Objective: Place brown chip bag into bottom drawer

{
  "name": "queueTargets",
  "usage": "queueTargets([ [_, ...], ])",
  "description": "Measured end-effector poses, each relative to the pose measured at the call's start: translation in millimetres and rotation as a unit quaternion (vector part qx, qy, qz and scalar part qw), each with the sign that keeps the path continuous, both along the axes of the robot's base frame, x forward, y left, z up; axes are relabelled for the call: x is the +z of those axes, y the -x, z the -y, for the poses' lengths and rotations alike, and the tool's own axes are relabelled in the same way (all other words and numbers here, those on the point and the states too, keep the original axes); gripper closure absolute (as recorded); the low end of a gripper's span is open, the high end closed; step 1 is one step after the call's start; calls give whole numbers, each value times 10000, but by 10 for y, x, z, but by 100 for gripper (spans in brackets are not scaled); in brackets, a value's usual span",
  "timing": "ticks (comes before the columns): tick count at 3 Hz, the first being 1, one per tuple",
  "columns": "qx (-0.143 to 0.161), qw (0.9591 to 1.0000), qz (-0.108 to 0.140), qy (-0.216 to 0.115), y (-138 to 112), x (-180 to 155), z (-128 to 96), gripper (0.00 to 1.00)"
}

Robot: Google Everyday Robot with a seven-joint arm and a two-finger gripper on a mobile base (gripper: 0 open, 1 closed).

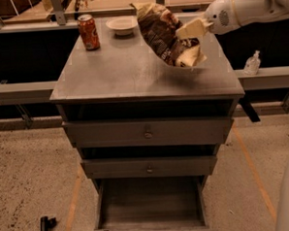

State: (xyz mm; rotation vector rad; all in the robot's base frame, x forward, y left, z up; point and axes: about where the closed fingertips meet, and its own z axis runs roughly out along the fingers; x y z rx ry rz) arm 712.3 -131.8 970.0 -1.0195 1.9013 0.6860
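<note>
The brown chip bag [165, 34] is crinkled dark brown with a tan end and hangs in the air above the right part of the cabinet top [118, 70]. My gripper [191, 30] comes in from the upper right and is shut on the bag's right side. The bottom drawer [150, 204] is pulled open below the cabinet, showing a plain grey inside with nothing in it.
A red-orange soda can [88, 31] and a small white bowl [122, 25] stand at the back of the cabinet top. Two upper drawers with round knobs [147, 134] are closed. A small clear bottle [252, 63] stands on a ledge at right. A dark object [44, 228] lies on the floor at left.
</note>
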Motion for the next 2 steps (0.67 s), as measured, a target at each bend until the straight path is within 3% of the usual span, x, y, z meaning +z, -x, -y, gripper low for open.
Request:
queueTargets([
  [1, 303, 9991, -285, 93, 168, -104, -62, 100],
  [2, 305, 9991, -286, 96, 167, -108, -63, 100],
])
